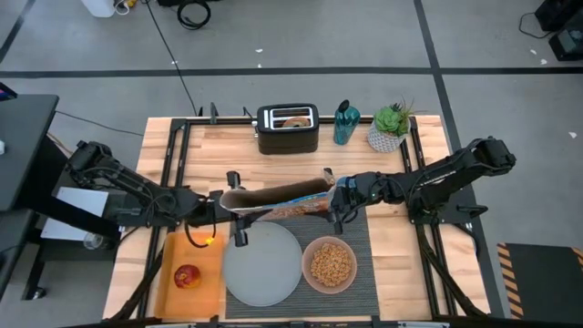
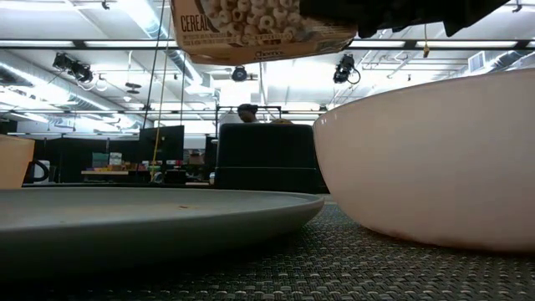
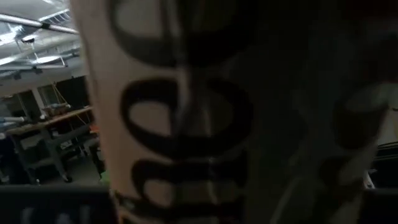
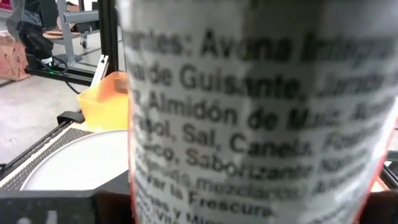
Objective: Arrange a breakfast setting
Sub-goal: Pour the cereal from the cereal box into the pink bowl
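We hold the light, crushable cereal box (image 1: pixel 278 198) by its ends, left claw (image 1: pixel 233 204) and right claw (image 1: pixel 339 195) clamped, above the placemat (image 1: pixel 364 232).

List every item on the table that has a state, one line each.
Cereal box: lifted off the table, nearly upright, held at both ends.
Bowl: upright on the placemat, filled with cereal.
Plate: flat, bare.
Apple: resting in the orange tray.
Toaster: upright, a bagel in its slot.
Left gripper: holding the box.
Right gripper: holding the box.
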You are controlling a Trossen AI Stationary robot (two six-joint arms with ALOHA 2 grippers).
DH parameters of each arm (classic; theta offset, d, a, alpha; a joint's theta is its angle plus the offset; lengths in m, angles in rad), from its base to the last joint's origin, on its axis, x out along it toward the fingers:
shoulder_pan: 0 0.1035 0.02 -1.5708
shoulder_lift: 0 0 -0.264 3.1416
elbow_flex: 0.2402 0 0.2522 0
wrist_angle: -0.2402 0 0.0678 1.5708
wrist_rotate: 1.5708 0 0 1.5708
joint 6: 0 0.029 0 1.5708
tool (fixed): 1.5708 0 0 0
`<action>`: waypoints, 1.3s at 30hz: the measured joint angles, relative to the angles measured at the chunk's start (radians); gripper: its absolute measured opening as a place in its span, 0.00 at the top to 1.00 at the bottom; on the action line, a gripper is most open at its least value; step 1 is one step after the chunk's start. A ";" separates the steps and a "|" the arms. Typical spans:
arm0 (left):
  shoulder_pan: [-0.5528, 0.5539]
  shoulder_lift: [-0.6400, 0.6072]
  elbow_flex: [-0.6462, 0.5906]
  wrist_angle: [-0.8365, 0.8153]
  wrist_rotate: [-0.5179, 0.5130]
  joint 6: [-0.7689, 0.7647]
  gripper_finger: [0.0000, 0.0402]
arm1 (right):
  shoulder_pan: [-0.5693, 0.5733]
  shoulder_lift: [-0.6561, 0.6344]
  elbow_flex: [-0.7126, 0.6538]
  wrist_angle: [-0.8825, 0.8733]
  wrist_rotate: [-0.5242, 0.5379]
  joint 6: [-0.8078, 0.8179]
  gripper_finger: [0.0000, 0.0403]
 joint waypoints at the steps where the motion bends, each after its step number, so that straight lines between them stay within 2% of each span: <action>1: -0.001 0.000 0.000 0.004 -0.005 0.008 0.64 | 0.000 0.000 0.000 0.002 0.000 0.006 0.47; 7: -0.001 0.000 0.000 0.009 -0.042 0.019 0.81 | 0.000 0.000 0.000 0.005 0.000 0.030 0.47; 12: -0.001 0.000 0.000 0.007 -0.055 0.019 0.91 | 0.000 -0.002 0.001 0.005 -0.002 0.041 0.46; 17: -0.001 0.000 0.001 0.003 -0.056 0.015 0.95 | 0.000 -0.049 0.007 -0.001 -0.028 0.021 0.42; 24: -0.001 0.002 0.000 -0.013 -0.096 0.016 0.95 | 0.000 -0.197 0.009 -0.139 -0.041 0.022 0.27; 27: -0.004 0.002 0.000 -0.023 -0.155 0.031 0.95 | 0.001 -0.281 0.009 -0.239 -0.024 0.048 0.21; 32: -0.031 0.000 -0.015 -0.027 -0.387 0.083 0.96 | 0.042 -0.424 -0.001 -0.390 0.093 0.104 0.18; 34: -0.042 -0.009 -0.050 -0.029 -0.447 0.079 0.96 | 0.074 -0.471 -0.029 -0.404 0.122 0.113 0.18; 39: -0.094 -0.101 -0.206 -0.026 -0.541 -0.060 0.96 | 0.168 -0.577 -0.106 -0.390 0.258 0.121 0.20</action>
